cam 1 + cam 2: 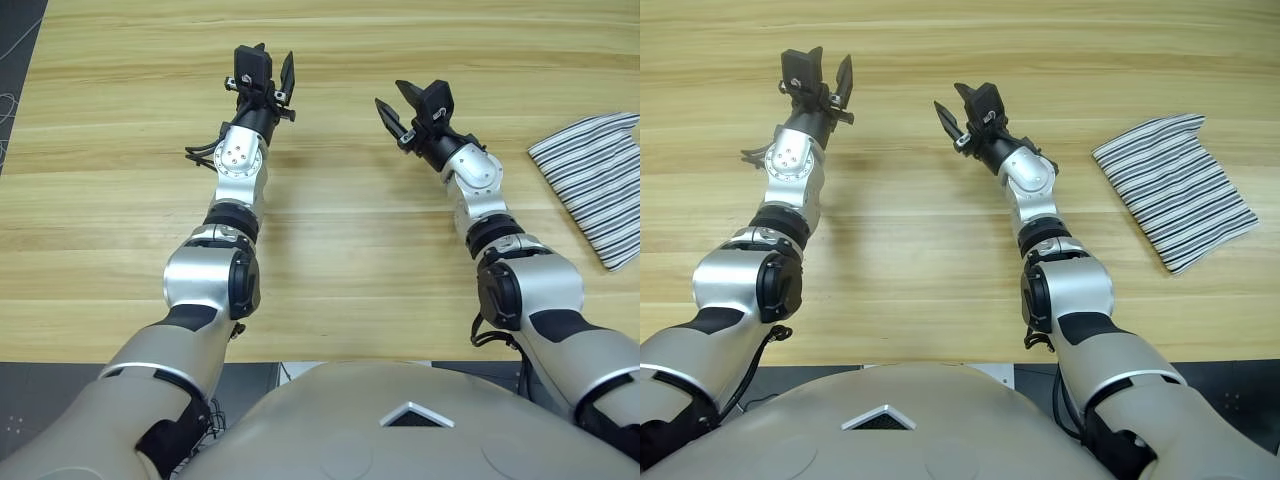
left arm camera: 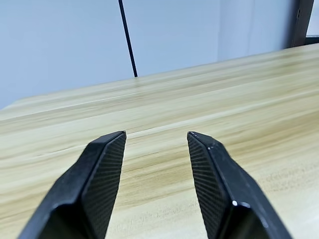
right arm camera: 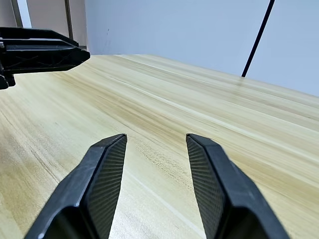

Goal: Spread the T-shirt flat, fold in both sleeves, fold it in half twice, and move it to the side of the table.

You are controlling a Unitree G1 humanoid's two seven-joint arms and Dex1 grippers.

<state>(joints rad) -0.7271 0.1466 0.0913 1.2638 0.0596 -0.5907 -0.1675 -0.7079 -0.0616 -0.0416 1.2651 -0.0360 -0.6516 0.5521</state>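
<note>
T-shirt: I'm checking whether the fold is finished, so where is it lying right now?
In the head views the folded T-shirt lies at the right side of the table, apart from the right gripper, whose jaws stand open.

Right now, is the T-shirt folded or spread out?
Folded: the T-shirt lies as a compact striped bundle on the table, toward its right side.
</note>
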